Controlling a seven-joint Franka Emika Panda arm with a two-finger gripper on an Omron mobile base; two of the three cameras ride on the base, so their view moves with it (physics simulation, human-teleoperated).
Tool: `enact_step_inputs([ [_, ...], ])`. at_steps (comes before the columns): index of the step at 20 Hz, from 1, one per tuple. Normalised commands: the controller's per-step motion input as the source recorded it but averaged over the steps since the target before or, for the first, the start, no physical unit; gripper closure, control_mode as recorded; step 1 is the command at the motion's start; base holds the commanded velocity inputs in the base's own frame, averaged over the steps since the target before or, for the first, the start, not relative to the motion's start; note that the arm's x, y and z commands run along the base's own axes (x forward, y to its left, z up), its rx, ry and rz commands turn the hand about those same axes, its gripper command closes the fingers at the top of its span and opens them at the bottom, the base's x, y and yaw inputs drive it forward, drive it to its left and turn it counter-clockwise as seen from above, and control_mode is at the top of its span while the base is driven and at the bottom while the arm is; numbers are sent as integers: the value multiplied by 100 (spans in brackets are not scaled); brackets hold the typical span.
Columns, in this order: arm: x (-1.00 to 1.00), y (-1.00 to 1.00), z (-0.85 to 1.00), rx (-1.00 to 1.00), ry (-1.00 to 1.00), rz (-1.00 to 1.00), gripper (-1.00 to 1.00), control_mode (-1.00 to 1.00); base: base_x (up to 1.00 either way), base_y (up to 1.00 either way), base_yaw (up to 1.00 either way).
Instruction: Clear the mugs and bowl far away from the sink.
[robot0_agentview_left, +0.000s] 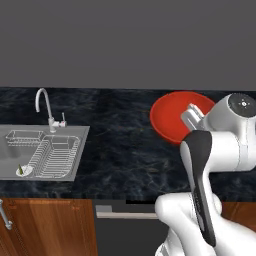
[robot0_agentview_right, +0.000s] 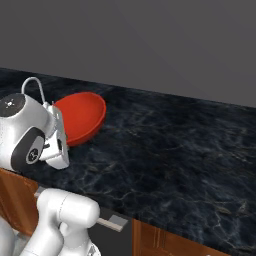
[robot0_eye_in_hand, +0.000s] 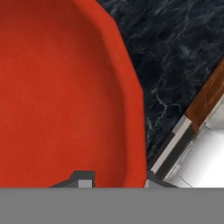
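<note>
Gripper (robot0_eye_in_hand: 116, 181) clamped on rim of one red bowl (robot0_eye_in_hand: 57, 87), one sink (robot0_agentview_left: 42, 150)

Pretty flat, even render lighting from my side, barely any shadows; soft sheen on the red bowl (robot0_eye_in_hand: 65, 87), everything slightly low-res and soft.

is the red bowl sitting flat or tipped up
Tipped. In the right base view the red bowl tilts with one rim raised off the counter, and the gripper straddles its rim.
</note>
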Motion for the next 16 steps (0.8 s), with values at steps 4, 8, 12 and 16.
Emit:
enact_step_inputs([
  [4, -3, 1, 5, -4, -10, 1, 100, 100, -8, 4, 2],
  [8, 0, 0, 0, 0, 0, 0, 100, 100, -37, 45, 44],
  [12, 0, 0, 0, 0, 0, 0, 100, 100, -8, 32, 81],
  [16, 0, 0, 0, 0, 0, 0, 100, 100, 0, 19, 97],
])
